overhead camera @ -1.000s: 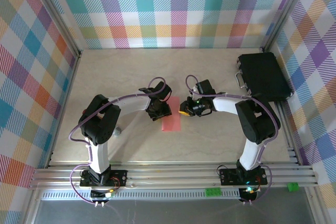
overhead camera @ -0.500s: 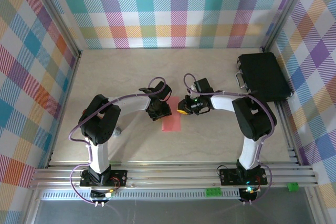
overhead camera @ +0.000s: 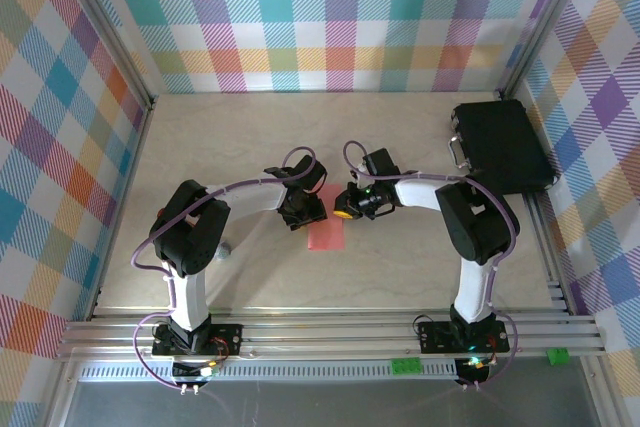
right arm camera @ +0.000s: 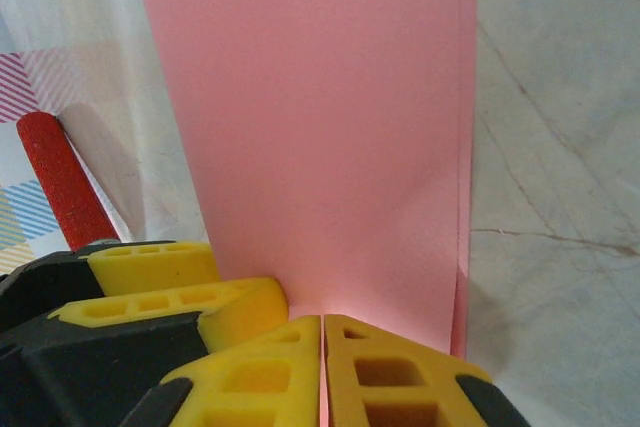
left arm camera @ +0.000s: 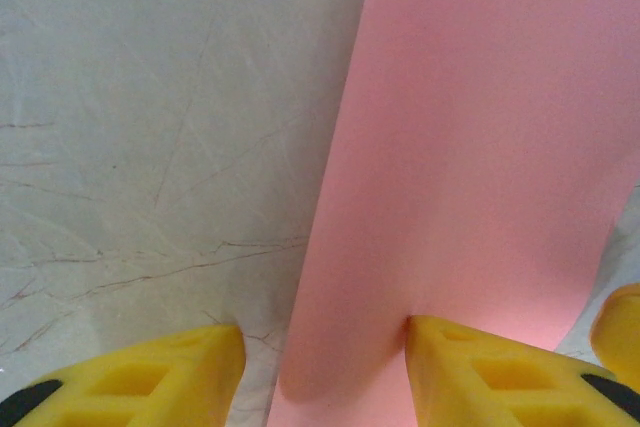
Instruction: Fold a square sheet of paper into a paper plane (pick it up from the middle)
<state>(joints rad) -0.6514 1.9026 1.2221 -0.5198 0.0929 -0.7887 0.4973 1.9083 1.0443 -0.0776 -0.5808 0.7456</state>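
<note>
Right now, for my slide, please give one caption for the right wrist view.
Right gripper nearly shut and empty at the pink paper's edge, table beneath.

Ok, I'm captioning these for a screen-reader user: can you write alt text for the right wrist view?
The right claw, nearly shut, is empty at the near edge of a folded pink paper that stretches away across a pale marbled table. The left claw and a red rod sit at the left.

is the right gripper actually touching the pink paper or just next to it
Just next to it. In the right wrist view the right gripper has its jaws nearly shut with nothing between them, and the pink paper lies beyond and below their tips.
</note>
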